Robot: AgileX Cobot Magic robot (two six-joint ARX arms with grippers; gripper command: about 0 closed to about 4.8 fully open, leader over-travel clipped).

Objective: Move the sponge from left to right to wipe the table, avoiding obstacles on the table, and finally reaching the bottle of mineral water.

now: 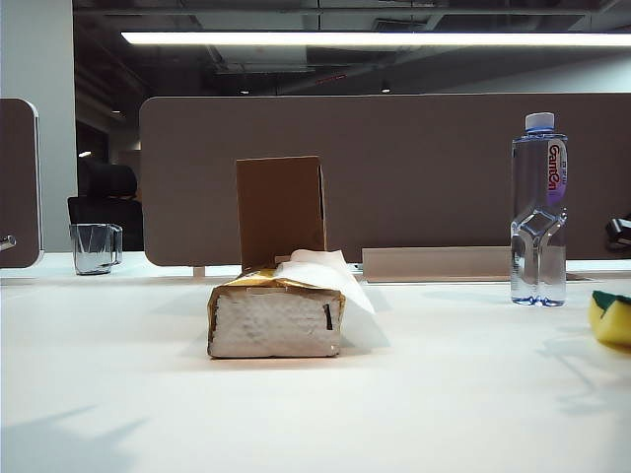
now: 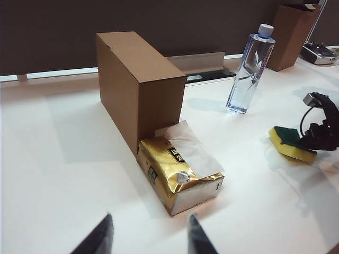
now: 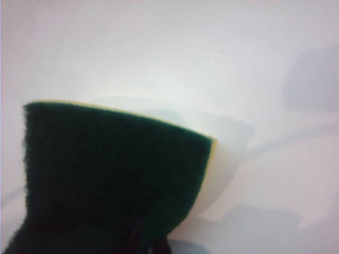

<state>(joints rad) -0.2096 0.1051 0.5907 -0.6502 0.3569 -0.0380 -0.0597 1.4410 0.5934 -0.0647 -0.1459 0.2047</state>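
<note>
On the white surface (image 1: 315,414) the gold-and-white tissue pack (image 1: 276,313) lies near the middle, one white tissue (image 1: 330,276) pulled out of its top and draped to the right. Just behind it, touching or nearly so, the brown cardboard box (image 1: 281,210) stands upright with its top closed. Far left a clear glass mug (image 1: 96,247) stands, seemingly with nothing in it. To the right, well apart from the pack, the bottle of mineral water (image 1: 538,209) stands upright, capped and filled with clear water.

The sponge (image 1: 611,316) is at the right edge of the exterior view, right of the bottle and nearer, green layer up. The right tool (image 2: 317,138) is clamped on the sponge's right end; whether the sponge touches the surface I cannot tell. The left tool (image 2: 147,235) hovers high and well in front of the pack, its fingers (image 2: 99,237) apart and holding nothing.
</note>
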